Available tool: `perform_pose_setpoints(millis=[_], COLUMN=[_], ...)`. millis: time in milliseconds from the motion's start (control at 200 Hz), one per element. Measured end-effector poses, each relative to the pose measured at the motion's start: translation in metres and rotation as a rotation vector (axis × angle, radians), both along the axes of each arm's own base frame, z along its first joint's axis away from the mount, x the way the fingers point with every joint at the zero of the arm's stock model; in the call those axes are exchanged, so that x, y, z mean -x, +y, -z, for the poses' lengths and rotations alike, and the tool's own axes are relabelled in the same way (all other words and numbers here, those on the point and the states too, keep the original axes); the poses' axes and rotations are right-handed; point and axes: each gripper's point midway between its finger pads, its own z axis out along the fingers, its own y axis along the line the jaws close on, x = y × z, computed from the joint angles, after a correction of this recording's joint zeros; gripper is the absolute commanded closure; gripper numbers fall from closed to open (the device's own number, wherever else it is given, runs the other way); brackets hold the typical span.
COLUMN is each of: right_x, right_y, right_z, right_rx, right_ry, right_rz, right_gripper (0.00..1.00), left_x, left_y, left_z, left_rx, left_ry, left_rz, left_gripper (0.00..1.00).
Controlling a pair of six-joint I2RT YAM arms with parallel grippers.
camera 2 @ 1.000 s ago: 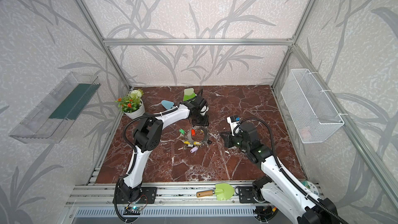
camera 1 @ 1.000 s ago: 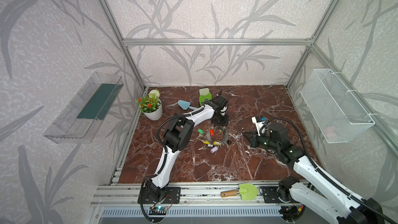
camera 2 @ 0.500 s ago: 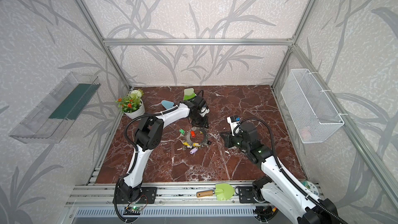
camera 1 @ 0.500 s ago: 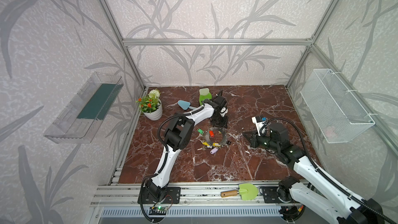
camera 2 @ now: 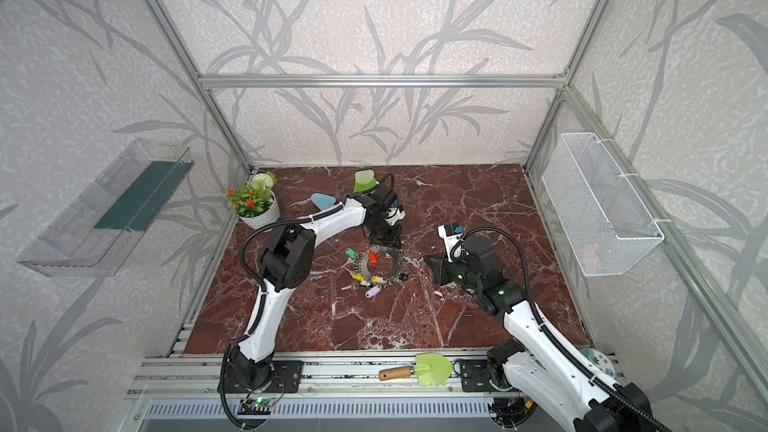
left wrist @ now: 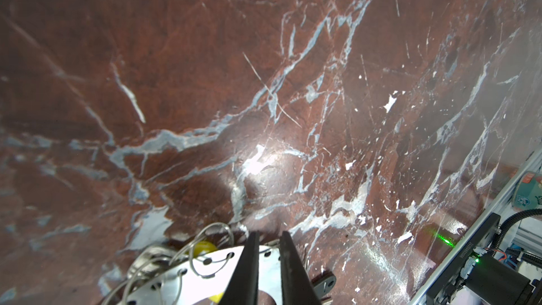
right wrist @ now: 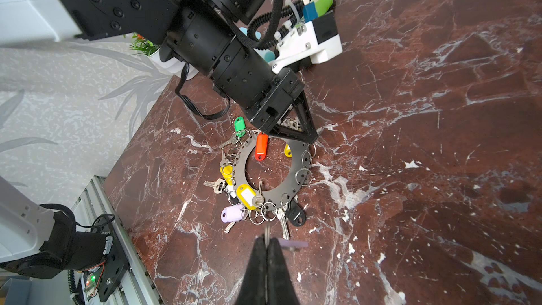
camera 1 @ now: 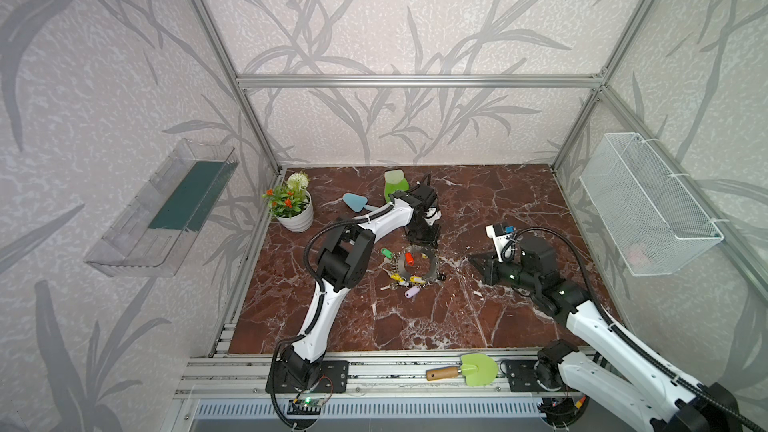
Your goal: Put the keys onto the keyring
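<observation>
Keyring (camera 1: 432,263) lies flat mid-frame on the marble table (camera 1: 519,201) in both top views. Left gripper (left wrist: 268,237) stands at its upper rim, jaws narrowly apart, grip unclear; right gripper (right wrist: 267,240), right of it, pinches a lilac-tagged key (right wrist: 293,243).

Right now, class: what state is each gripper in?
Left gripper: jaws nearly closed at the rim of the flat grey metal keyring; grip cannot be told.
Right gripper: closed on a lilac-tagged silver key.
</observation>
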Motion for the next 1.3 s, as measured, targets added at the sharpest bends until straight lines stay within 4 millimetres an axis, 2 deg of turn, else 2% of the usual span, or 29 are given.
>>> perform_pose_setpoints(millis=[375,465,635,835,945,1145,1300], right_x=[0.000,0.000,0.000,0.000,0.001,0.001,0.001], right_y=[0.000,0.000,0.000,0.000,0.000,0.000,0.000], right_z=[0.000,0.000,0.000,0.001,0.003,0.004,0.004], right_rx=[0.000,-0.001,0.000,0.000,0.002,0.002,0.002], right_ry=[0.000,0.000,0.000,0.002,0.006,0.008,0.007], right_rz=[0.000,0.000,0.000,0.000,0.000,0.000,0.000], right_gripper=[1.00,1.00,1.00,1.00,1.00,1.00,1.00], left_x=[0.013,0.009,0.007,-0.009,-0.008,0.004,0.008], left_y=[0.000,0.000,0.000,-0.010,-0.009,0.000,0.002], left_z=[-0.004,-0.009,-0.012,-0.027,-0.021,0.006,0.007], left_rx=[0.018,0.018,0.019,0.035,0.023,-0.017,-0.008], left_ry=[0.016,-0.007,-0.022,-0.079,-0.067,0.005,0.028], left_rz=[0.106,0.118,0.144,0.205,0.243,0.297,0.311], left_gripper=[0.78,0.78,0.71,0.67,0.65,0.61,0.60])
